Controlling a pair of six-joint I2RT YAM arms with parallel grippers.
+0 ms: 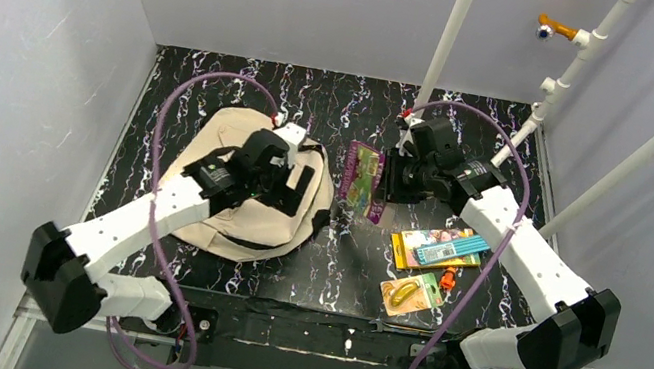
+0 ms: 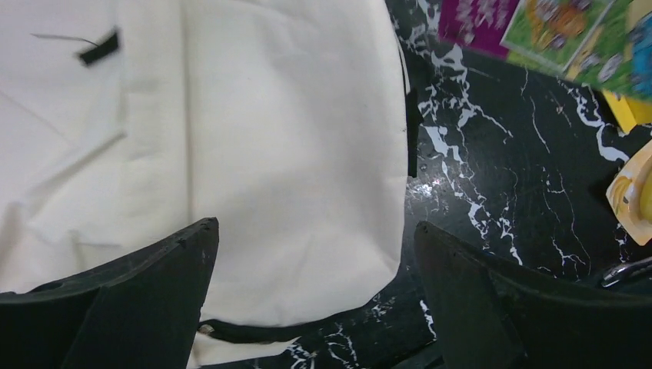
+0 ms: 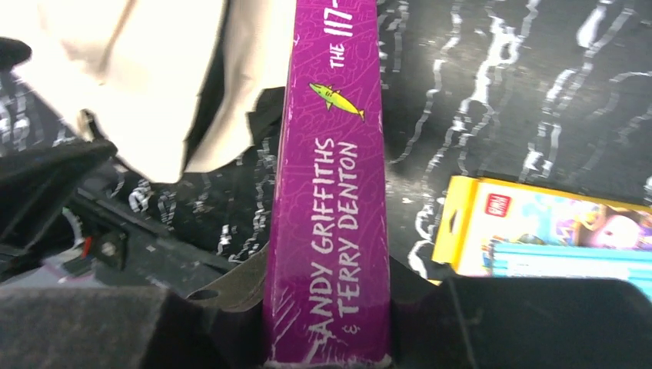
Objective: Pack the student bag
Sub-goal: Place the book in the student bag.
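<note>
The beige student bag (image 1: 235, 219) lies flat on the black marbled table at centre left; it fills the left wrist view (image 2: 269, 154) and shows at the upper left of the right wrist view (image 3: 154, 84). My left gripper (image 1: 288, 178) hovers over the bag's right side, open and empty (image 2: 315, 238). My right gripper (image 1: 390, 188) is shut on a purple book (image 1: 362, 181), held on edge above the table just right of the bag. Its purple spine (image 3: 330, 192) stands between the jaws.
A yellow pack with blue pens (image 1: 439, 248), a small orange item (image 1: 447, 279) and a carded yellow item (image 1: 408, 293) lie at the right front. White pipes (image 1: 451, 34) rise at the back right. Grey walls enclose the table.
</note>
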